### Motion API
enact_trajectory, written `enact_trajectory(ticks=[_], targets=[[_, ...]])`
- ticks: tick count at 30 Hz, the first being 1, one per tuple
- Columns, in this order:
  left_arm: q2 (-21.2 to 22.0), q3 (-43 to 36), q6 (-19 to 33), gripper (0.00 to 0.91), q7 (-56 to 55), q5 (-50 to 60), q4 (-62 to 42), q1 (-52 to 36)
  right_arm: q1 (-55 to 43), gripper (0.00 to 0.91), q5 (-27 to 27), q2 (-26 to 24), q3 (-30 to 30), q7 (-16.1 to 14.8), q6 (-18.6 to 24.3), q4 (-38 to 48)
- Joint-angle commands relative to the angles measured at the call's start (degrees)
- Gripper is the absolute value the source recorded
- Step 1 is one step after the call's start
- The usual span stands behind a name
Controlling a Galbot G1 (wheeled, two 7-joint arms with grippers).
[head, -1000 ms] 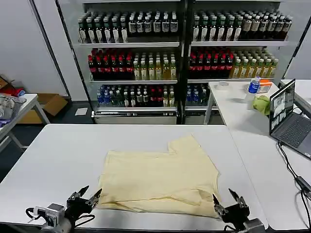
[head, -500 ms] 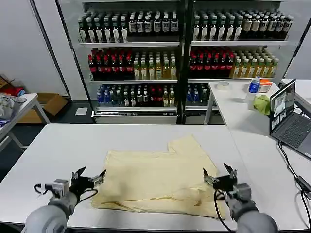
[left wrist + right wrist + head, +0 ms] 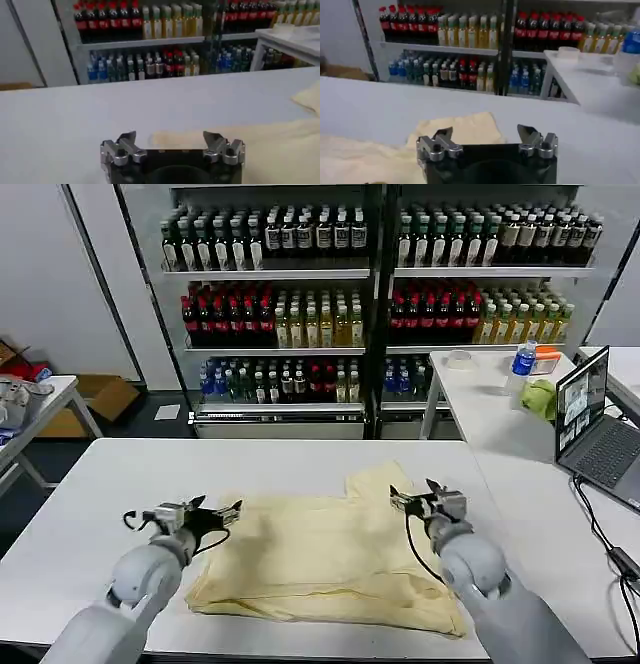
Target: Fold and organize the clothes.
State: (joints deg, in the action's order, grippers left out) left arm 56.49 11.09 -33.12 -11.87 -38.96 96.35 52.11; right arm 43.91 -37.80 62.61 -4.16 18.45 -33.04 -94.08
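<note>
I have the T-shirt point(image 3: 325, 559) lying partly folded in the middle of the tabletop point(image 3: 120, 484), one sleeve sticking out at its far edge. My left gripper point(image 3: 215, 515) hangs over the shirt's far left corner, jaws spread and holding nothing. My right gripper point(image 3: 418, 500) sits over the far right sleeve, jaws likewise spread. I judge I'm lining up for the next fold: both need to drop onto the far edge and pinch the fabric evenly.
</note>
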Motion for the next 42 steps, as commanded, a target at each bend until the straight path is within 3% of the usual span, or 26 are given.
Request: enact_trajectory(ticks=[1,14,33,34,36,37,38,39,40,41,42], targets=[[2.1,-7.9,0.0,0.907,-0.3,-0.7,-11.8,-11.5,-11.1,0.907,-2.8,2.8,4.8,0.5,-0.2,14.5],[3.2,-8.8,0.0,0.907,-0.2,-0.8,-14.3,-12.5,-16.1,0.907,-2.7,7.6,5.1,0.1,-0.2,24.5],[1.1,-6.4,-0.1,0.907,0.2,-2.7,-10.0,-7.0,-17.3,0.907,-2.4,9.9,5.2,-0.7,-0.2,30.8],[1.0,-6.4,-0.1,0.877,0.2,-2.7,-9.9,-6.9,-17.2,0.907,-2.4,9.9,5.2,-0.9,-0.2,30.8],[0.9,-6.3,-0.1,0.403,0.4,-2.9,-9.6,-6.4,-17.0,0.736,-2.5,10.0,5.3,-1.1,-0.2,30.8],[0.9,-6.2,0.0,0.202,0.5,-2.9,-9.6,-6.2,-16.9,0.605,-2.6,10.0,5.3,-1.2,-0.2,30.8],[0.9,-6.2,0.0,0.141,0.6,-2.9,-9.5,-6.1,-16.8,0.524,-2.7,10.1,5.3,-1.3,-0.2,30.9],[0.9,-6.1,0.0,0.06,0.7,-2.9,-9.5,-5.9,-16.7,0.333,-2.9,10.1,5.3,-1.4,-0.2,30.9],[0.9,-6.0,0.0,0.04,0.8,-2.9,-9.4,-5.8,-16.7,0.151,-3.3,10.1,5.3,-1.3,-0.3,30.8],[0.8,-5.9,0.0,0.03,0.9,-2.9,-9.4,-5.7,-16.6,0.04,-3.8,10.1,5.3,-1.2,-0.3,30.6],[0.8,-5.8,0.0,0.03,1.0,-3.0,-9.4,-5.6,-16.5,0.0,-4.2,10.1,5.3,-1.1,-0.3,30.5]])
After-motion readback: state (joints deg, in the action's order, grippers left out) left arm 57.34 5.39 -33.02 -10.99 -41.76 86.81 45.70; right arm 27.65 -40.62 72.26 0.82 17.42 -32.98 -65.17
